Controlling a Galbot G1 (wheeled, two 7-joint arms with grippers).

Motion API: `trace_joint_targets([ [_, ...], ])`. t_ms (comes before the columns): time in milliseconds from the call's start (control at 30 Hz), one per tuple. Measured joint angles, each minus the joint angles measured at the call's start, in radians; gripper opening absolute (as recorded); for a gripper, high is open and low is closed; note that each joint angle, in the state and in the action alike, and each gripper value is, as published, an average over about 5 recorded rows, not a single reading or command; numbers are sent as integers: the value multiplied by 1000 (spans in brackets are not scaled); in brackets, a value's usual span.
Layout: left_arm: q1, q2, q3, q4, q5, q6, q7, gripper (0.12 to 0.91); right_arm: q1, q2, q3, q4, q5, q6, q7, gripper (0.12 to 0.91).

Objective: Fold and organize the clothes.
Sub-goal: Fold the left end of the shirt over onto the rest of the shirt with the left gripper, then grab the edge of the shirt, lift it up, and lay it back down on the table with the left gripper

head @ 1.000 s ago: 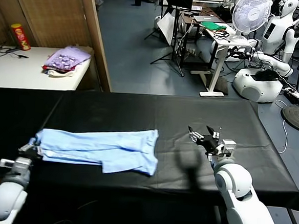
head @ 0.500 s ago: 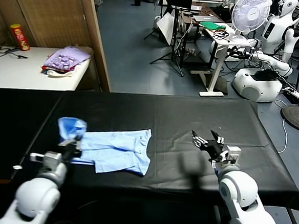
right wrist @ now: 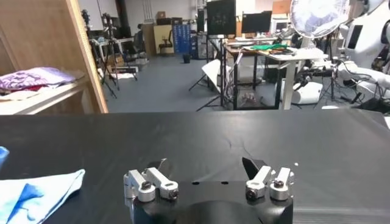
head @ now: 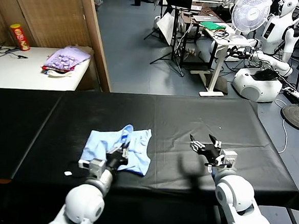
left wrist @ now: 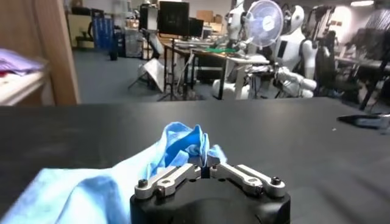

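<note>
Head view: T-shirt [head: 117,148] in left gripper [head: 124,149]

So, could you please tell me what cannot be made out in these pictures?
- Head view: the left hand and arm cover the near edge of the pale light-blue cotton T-shirt.
- Left wrist view: the shirt is cut off by the frame edge; the hand body hides where it is pinched.
- Right wrist view: only a shirt corner shows beyond the open right hand.
</note>
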Motion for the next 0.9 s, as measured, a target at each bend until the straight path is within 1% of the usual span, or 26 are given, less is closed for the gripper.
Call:
trace_joint_targets([
  [133, -10, -43, 24, 8, 7, -6, -2, 154, 1, 0, -6, -4, -3, 0, -6, 798],
  [200, -17, -61, 32, 17, 22, -17, 2, 154, 2, 0, -10, -5, -6, 0, -12, 798],
  [300, -27, -89, 42, 39, 65, -48, 19, 160, 3, -3, -18, -7, -11, 1, -23, 798],
  [367, -31, -106, 50, 57, 95, -72, 39, 205, 8, -7, -24, -10, -13, 2, -31, 798],
  [400, -33, -114, 55, 65, 105, -86, 50, 244, 11, -9, -28, -12, -13, 2, -34, 798],
  [600, -31, -144, 81, 74, 121, -177, 125, 568, 43, -21, -67, -29, -5, 4, -67, 798],
  [633, -27, -143, 80, 68, 123, -191, 134, 633, 52, -22, -77, -33, -1, 3, -76, 798],
  [667, -22, -139, 77, 61, 124, -202, 139, 680, 62, -22, -89, -38, 1, 3, -85, 798],
  [733, -11, -125, 63, 42, 122, -214, 140, 755, 90, -19, -121, -51, 1, 2, -106, 798],
  [767, -5, -115, 51, 31, 117, -216, 135, 776, 106, -15, -142, -59, -5, 2, -115, 798],
  [900, 26, -55, -25, 5, 82, -222, 110, 796, 184, 12, -243, -108, -56, 6, -131, 798],
])
